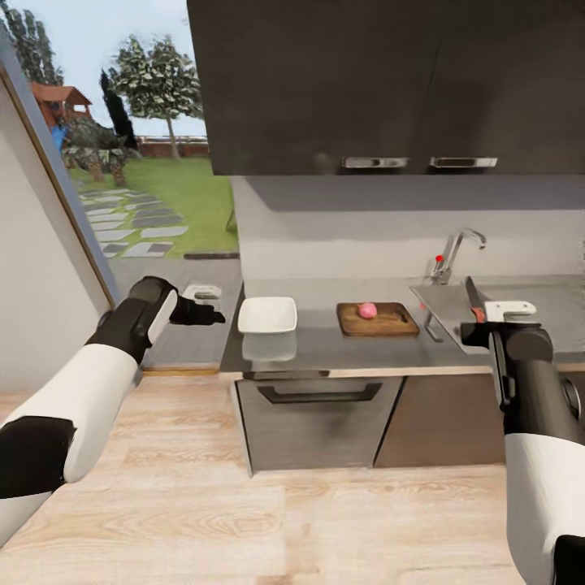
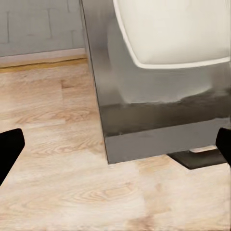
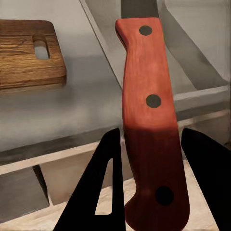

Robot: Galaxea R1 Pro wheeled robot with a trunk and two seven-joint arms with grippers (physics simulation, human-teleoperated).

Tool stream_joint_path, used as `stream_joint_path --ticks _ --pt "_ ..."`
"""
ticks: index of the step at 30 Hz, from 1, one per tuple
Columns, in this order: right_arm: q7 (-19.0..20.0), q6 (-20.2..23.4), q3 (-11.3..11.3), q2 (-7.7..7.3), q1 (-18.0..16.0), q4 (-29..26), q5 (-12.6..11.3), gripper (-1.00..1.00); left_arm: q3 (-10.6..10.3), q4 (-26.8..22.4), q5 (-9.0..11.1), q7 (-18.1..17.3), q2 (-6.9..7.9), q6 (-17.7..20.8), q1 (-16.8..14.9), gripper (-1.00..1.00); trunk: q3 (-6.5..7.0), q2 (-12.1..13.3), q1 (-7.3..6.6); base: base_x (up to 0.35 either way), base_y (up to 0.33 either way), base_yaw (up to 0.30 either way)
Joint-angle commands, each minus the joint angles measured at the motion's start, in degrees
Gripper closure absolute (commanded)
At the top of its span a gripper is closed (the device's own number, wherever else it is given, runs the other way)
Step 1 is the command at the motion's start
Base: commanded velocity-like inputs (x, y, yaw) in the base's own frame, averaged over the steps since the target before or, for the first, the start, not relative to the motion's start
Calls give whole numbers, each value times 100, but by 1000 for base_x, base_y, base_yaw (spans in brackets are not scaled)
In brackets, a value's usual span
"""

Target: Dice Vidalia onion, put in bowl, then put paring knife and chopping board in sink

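The pale pink Vidalia onion (image 1: 367, 310) lies whole on the brown chopping board (image 1: 388, 323) in the middle of the grey countertop (image 1: 325, 345). To its left stands the white bowl (image 1: 268, 314), holding nothing. My right gripper (image 1: 480, 327) is shut on the paring knife (image 1: 473, 297) over the front of the sink (image 1: 452, 305), blade pointing up and away. In the right wrist view the red handle (image 3: 151, 110) sits between the dark fingers (image 3: 108, 183), with the board's (image 3: 29, 53) corner beyond. My left gripper (image 1: 213, 314) hangs open just off the counter's left end, near the bowl (image 2: 173, 33).
A chrome tap (image 1: 455, 252) with a red knob stands behind the sink. Black upper cabinets (image 1: 390, 81) hang over the worktop. A plain grey front (image 1: 321, 410) with a dark handle sits under the counter. Pale wood floor (image 1: 244, 520) lies before it, and a glass opening at the left shows a garden.
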Motion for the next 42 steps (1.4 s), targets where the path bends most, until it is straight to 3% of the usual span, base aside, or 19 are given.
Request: stream_joint_path --ticks 1,8,12,18,20,21,22,23,24,27,33,34,35,39,42 --pt "58 23 -3 2 -6 -15 61 100 -29 21 56 25 8 22 -6 -100 -13 -14 0 -335 0 0" --pt "58 5 -2 5 -6 -41 61 100 -24 223 49 11 77 -42 -6 -100 -13 -14 0 -329 0 0" --pt "65 -16 1 2 -6 -40 61 100 -22 658 47 9 375 -673 -6 -100 -13 -14 0 -201 0 0" --pt "67 -25 7 1 -6 -40 61 100 -11 1574 62 14 1032 -1500 -6 -100 -13 -14 0 -30 0 0" --pt "67 -25 12 4 -6 -40 61 100 -8 2090 64 16 1153 -1996 -6 -100 -13 -14 0 -4 0 0" --pt "67 -26 14 2 -6 -40 61 100 -10 2554 64 16 1191 -2440 -6 -100 -13 -14 0 -2 0 0" --pt "67 -26 14 2 -6 -40 61 100 -11 2722 64 16 1192 -2593 -6 -100 -13 -14 0 -1 0 0" --pt "67 -28 15 2 -6 -40 61 100 -17 3280 65 17 1138 -3053 -6 -100 -13 -14 0 0 0 0" --pt "67 -28 15 2 -6 -40 61 100 -18 3484 65 17 1105 -3211 -6 -100 -13 -14 0 0 0 0" --pt "67 -29 15 7 -6 -40 57 100 -29 4254 66 31 931 -4158 52 -100 -13 -14 0 0 0 0" --pt "67 -30 16 8 -6 -40 55 100 -32 4449 73 25 662 -4596 678 -100 -13 -14 0 0 0 0" --pt "67 -34 16 5 -6 -40 56 100 -32 4458 73 26 584 -4713 878 -100 -13 -14 0 0 0 0" --pt "67 -39 16 8 -6 -40 56 100 -32 4465 75 34 444 -5096 1322 -100 -13 -14 0 0 0 0" --pt "65 -126 88 9 -6 -38 52 100 -25 4471 85 43 236 -5985 2215 -100 -13 -14 0 0 0 0" --pt "55 -226 244 9 -6 -33 52 100 -24 4475 90 50 114 -6375 2778 -100 -13 -14 0 0 0 0"
